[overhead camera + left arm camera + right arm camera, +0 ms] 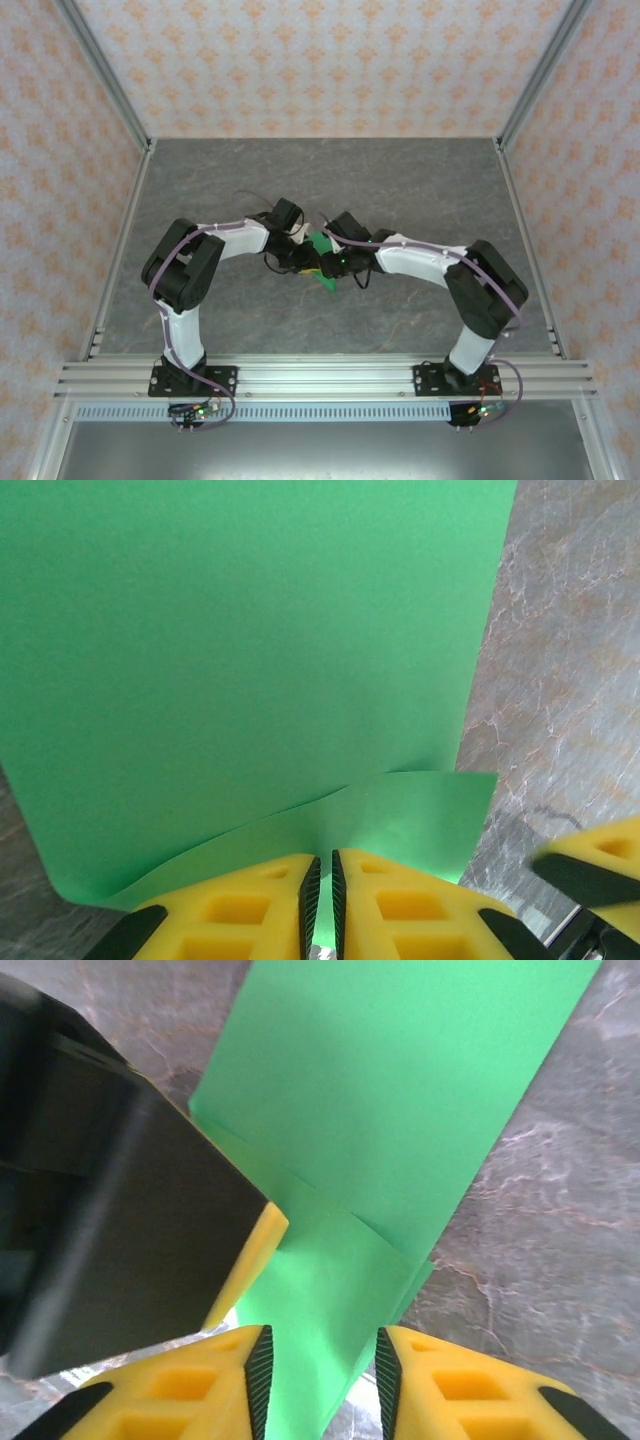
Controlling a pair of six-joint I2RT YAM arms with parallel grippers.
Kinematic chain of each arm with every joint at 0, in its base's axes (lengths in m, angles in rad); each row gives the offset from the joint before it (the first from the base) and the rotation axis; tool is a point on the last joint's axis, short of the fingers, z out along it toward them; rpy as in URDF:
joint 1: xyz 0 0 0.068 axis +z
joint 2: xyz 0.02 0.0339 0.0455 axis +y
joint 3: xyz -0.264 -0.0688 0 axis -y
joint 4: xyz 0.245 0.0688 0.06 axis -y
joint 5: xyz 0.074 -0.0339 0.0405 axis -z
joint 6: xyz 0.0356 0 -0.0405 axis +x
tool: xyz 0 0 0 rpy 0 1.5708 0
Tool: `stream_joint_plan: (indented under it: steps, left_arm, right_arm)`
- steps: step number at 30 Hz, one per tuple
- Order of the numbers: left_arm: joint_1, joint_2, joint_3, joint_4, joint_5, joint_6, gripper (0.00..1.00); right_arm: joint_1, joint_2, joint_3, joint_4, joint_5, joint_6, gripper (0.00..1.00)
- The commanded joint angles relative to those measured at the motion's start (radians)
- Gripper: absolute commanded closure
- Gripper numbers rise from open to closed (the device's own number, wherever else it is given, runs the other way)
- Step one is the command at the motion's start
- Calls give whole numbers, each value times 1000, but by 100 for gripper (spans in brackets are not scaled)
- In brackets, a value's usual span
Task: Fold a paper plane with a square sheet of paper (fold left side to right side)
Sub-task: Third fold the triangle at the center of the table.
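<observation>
At the middle of the grey marbled table [400,180] lies the square sheet of paper [319,245], bright green and doubled over (a folded layer with a straight edge shows in the right wrist view). One edge of it is folded over beneath the left gripper [321,865], whose yellow fingers are almost together and press down on that folded layer. The right gripper [320,1345] straddles a narrow flap of the same sheet, jaws standing apart, the paper between them unpinched. Both arms reach from the table's near edge and meet over its middle.
</observation>
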Motion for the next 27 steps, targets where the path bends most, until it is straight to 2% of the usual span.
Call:
stream_joint_plan:
  steps: [1,3,8,13,20,27]
  left_arm:
    - [-7,44,-45,-49,-86,20,82]
    - [-6,44,-43,-50,-85,22,82]
    - [-7,43,-37,-53,-84,22,82]
    - [-7,48,-31,-52,-82,23,82]
    - [-8,48,-30,-57,-81,24,82]
    - [-7,46,-27,-62,-81,24,82]
  right_arm:
    - [-3,-86,13,-87,28,6,62]
    - [-3,-116,0,-92,-30,16,62]
    - [-3,-138,-43,-38,-284,93,68]
    - [-3,-87,-83,78,-403,195,75]
    - [-3,23,-46,66,-330,239,81]
    - [-3,56,-35,63,-286,254,81]
